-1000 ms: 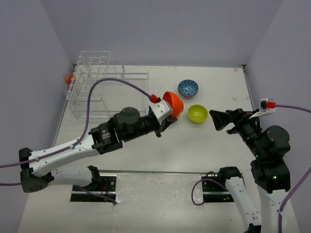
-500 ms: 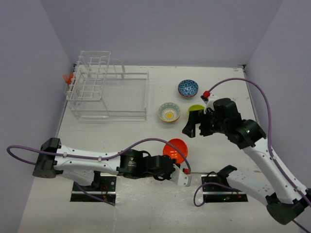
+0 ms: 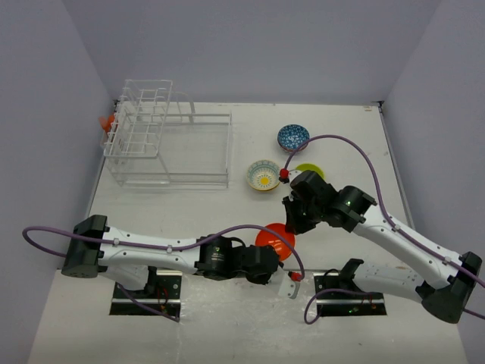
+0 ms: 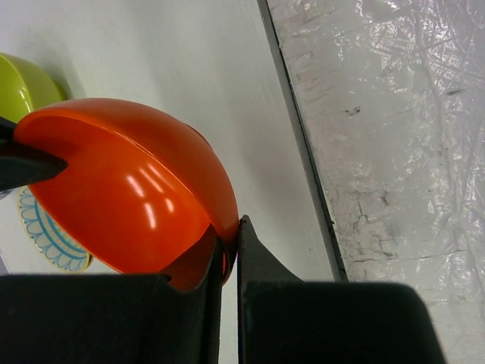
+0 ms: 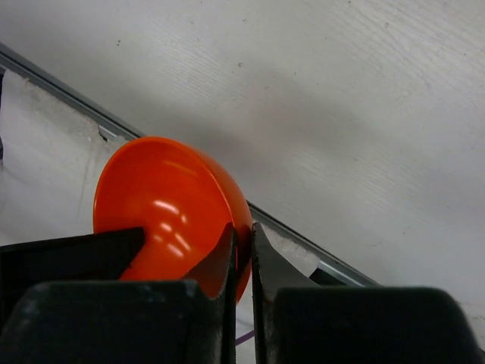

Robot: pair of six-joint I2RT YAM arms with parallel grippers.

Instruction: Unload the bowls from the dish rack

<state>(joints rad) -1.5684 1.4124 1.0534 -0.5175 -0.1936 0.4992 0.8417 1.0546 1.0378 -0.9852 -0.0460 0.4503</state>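
Dish rack [image 3: 144, 125] of clear wire stands at the far left corner of the white table [image 3: 341, 129], its taller gridded section at the left end. Plain lavender-grey walls [image 3: 250, 45] close the table on three sides. A small orange item [image 3: 106, 121] sits against the rack's left side; it is too small to identify.

Three bowls rest on the table right of the rack: a blue patterned bowl [image 3: 292, 137] farthest back, a yellow-centred bowl [image 3: 263, 175] nearer, and a green bowl [image 3: 309, 170] partly hidden behind the right arm.

An orange bowl [image 3: 274, 239] is held tilted above the table's near edge. The left gripper [image 4: 229, 231] is clamped on its rim at the near side, and the right gripper [image 5: 242, 235] pinches the rim on the opposite side.

A dark strip [image 4: 295, 144] divides the white surface from a crinkled sheet [image 4: 394, 152] at the arm bases.
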